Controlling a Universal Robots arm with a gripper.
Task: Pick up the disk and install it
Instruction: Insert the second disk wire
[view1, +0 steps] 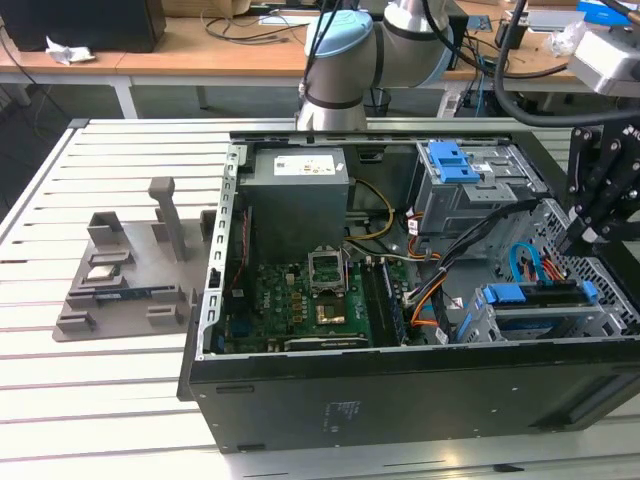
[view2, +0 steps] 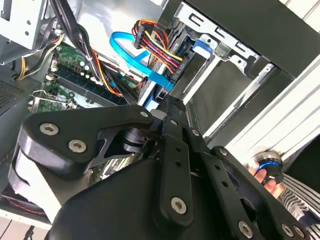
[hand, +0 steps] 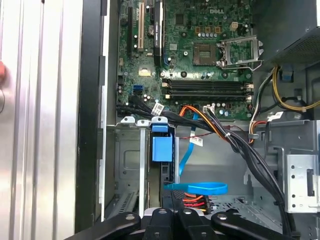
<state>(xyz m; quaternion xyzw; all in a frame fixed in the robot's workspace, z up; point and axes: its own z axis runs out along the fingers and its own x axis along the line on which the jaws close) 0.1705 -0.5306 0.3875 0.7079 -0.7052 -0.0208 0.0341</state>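
So the silver hard drive in its blue plastic carrier (view1: 535, 296) is seen sitting edge-up in the lower grey drive cage, at the corner of the open black computer case (view1: 400, 400) towards the exterior view's right. The black pincer (view1: 583, 240) is parked just above the end of the disk. Whether it's open, closed or clamped on the carrier can't be told, since its tip is hidden behind its own linkage in both wrist views.

What could go sideways, guessing from here:
- The flat blue data cable (hand: 200, 188) is looped right beside the bay. It could get snagged or pinched if the disk is pushed further in.
- The bundle of black, orange and red wires (hand: 215, 127) is draped across the cage mouth, so a connector could be tugged loose by the linkage.
- If the carrier isn't lined up square with the cage rails, it could jam or be left half seated.
- Not much room is left between the pincer and the case wall, so the metal could be clipped.

Head count:
- one disk
- one pincer
- one case, lying on the white slatted tabletop (view1: 100, 400)
- one grey boxy power supply (view1: 295, 200)
- one blue latch piece (view1: 450, 160) on the upper cage
- one grey parts fixture (view1: 125, 280) near the tabletop edge on the exterior view's left
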